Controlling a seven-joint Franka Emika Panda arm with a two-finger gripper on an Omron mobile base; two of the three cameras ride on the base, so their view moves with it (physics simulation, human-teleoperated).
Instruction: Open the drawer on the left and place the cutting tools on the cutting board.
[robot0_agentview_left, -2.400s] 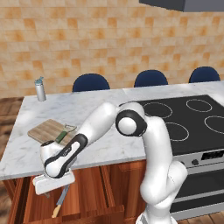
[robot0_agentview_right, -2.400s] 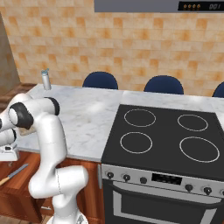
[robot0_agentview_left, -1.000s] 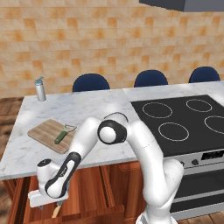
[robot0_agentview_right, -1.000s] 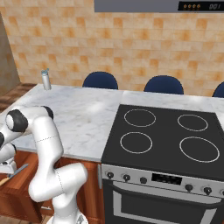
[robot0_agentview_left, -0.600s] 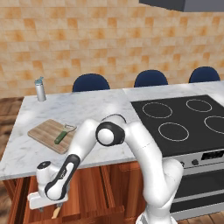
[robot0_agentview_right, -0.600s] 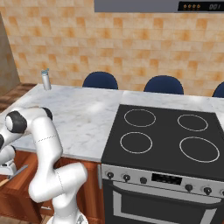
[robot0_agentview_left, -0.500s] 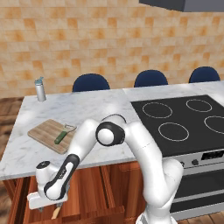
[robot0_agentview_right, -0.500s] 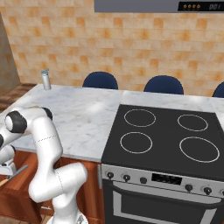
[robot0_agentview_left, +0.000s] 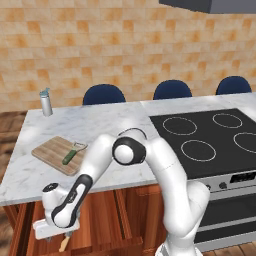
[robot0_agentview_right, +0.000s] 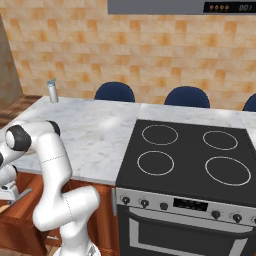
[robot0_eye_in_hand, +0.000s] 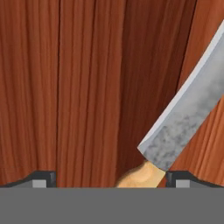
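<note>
Knife (robot0_eye_in_hand: 183, 118) between wide-spread claw (robot0_eye_in_hand: 109, 180) fingertips

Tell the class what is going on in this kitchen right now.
A white robot arm is reaching down into the open drawer at the left of the island. Its gripper is open and hangs just above the knife lying on the drawer's wooden floor, with the tan handle between the fingers, not yet gripped. The green-handled peeler already lies on the cutting board on the counter.

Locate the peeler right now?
Left base view: the peeler lies on the cutting board, at its right end, on the counter's left side.
</note>
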